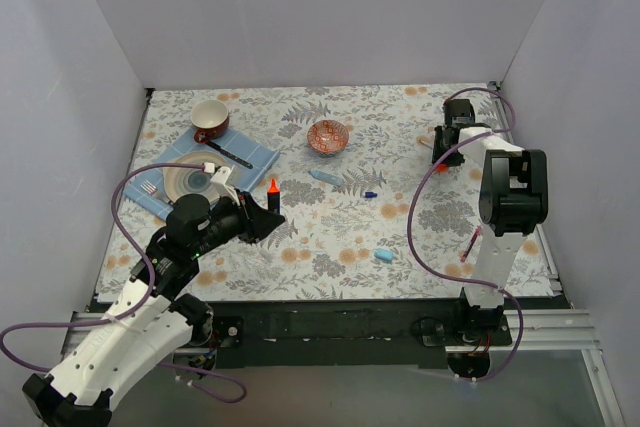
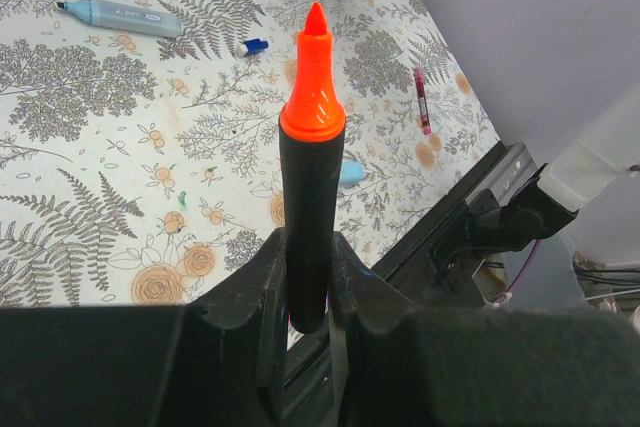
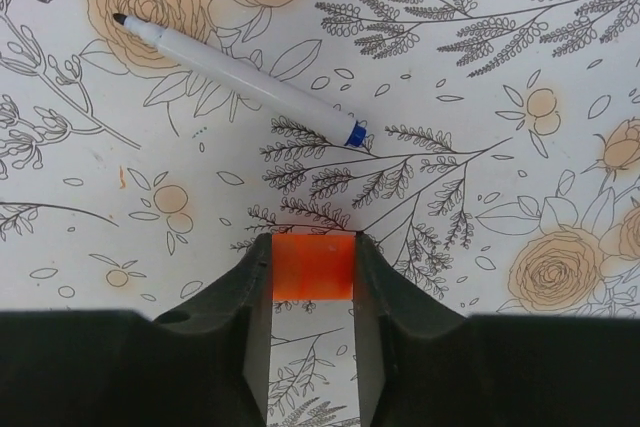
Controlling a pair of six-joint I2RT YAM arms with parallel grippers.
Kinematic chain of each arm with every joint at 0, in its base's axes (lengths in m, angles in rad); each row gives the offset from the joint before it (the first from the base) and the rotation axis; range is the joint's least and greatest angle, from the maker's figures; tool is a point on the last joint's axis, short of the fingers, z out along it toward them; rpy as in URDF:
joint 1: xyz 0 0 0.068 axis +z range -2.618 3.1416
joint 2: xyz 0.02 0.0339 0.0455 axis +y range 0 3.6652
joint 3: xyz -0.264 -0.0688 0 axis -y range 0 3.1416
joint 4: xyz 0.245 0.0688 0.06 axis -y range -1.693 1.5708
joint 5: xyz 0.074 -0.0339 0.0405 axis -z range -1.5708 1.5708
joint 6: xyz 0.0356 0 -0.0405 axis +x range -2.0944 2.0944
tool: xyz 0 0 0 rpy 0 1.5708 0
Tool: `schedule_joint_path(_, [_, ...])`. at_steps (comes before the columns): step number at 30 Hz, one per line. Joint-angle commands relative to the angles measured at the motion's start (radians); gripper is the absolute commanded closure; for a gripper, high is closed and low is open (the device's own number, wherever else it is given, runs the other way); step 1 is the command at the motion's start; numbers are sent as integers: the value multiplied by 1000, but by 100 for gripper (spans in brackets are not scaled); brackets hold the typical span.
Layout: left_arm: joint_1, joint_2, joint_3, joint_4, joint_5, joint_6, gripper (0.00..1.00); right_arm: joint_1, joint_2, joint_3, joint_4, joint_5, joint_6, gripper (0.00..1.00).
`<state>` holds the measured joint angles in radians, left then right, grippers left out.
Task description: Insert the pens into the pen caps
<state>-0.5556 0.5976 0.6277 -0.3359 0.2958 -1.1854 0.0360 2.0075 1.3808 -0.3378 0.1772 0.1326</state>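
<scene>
White walls (image 1: 320, 7) close in a table (image 1: 300, 237) covered with a cloth of grey ferns and orange roses. Clock positions below are read on the top view, with 12 at the far wall.

At about 8 o'clock the left gripper (image 1: 265, 219) has its fingers pressed together on the lower barrel of the black marker (image 1: 272, 197). The marker is held clear of the cloth, and its bare orange tip points away from the gripper. The left wrist view shows the same clamp, with the black marker (image 2: 310, 197) rising out of the left gripper (image 2: 308, 277).

At about 2 o'clock the right gripper (image 1: 447, 152) is low over the cloth, pinching the orange cap (image 3: 313, 267) between its fingers. Just beyond it in the right wrist view lies a white pen (image 3: 235, 77), uncapped, with a black tip and a blue ring at its end.

Near the middle of the table lies the light blue pen (image 1: 325, 177), with the dark blue cap (image 1: 370, 193) at its 4 o'clock. The light blue cap (image 1: 384, 255) lies towards 5 o'clock, near the front edge. The magenta-red pen (image 1: 470, 242) lies at about 4 o'clock, beside the right arm.

At 10 o'clock a blue mat (image 1: 255, 157) carries a plate (image 1: 185, 182) and a dark knife (image 1: 228, 155), with a mug (image 1: 210, 119) at its far corner. A patterned red bowl (image 1: 328, 136) sits at 12 o'clock.
</scene>
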Motion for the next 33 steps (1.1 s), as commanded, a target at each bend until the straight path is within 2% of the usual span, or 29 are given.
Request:
schedule_joint_path(1, [3,-12,10,11,-9,15,100,-1,2,18,-30,-38,-40,74])
schedule_joint_path(2, [2,-18,12,12,-9,17,100,13,-9,11,-35,-39,-44,81])
schedule_joint_path(5, [3,-31,10,11,-12,15,100,74,-94,-26,-18,-70,-88,89])
schedule_joint_path(7, [3,-41,9,11,-15,17,100,123,-168,-38,3,-126,-129,89])
schedule_joint_path(8, [2,-48,9,11,-15,17,100,186,-186,-35,-1,-131,-193,90])
schedule_joint_path(12, [3,-68,10,11,-23,15,100,370,-281,-92,-10,-55,-330,94])
schedule_joint_path(16, [5,-99,7,9,-41,13,100,544,-395,-224,46,-28,-483,94])
schedule_joint_path(18, [5,-110,3,11,-41,9,100,607,-467,-290,51,-105,-554,93])
schedule_joint_path(21, [5,-111,4,5,-50,7,100,642,-545,-374,-16,-313,-698,93])
schedule_joint_path(22, [5,-119,6,2,-58,7,100,647,-565,-406,-24,-428,-785,93])
schedule_joint_path(23, [5,-124,12,-8,-67,7,100,666,-588,-467,3,-455,-819,93])
schedule_joint_path(27, [6,-177,12,-25,-161,-5,100,743,-696,-580,72,-452,-838,96])
schedule_joint_path(31, [6,-239,20,-55,-315,-31,100,835,-713,-634,63,-375,-844,93])
schedule_joint_path(33, [5,-269,12,-55,-340,-37,100,866,-702,-652,75,-349,-872,92])
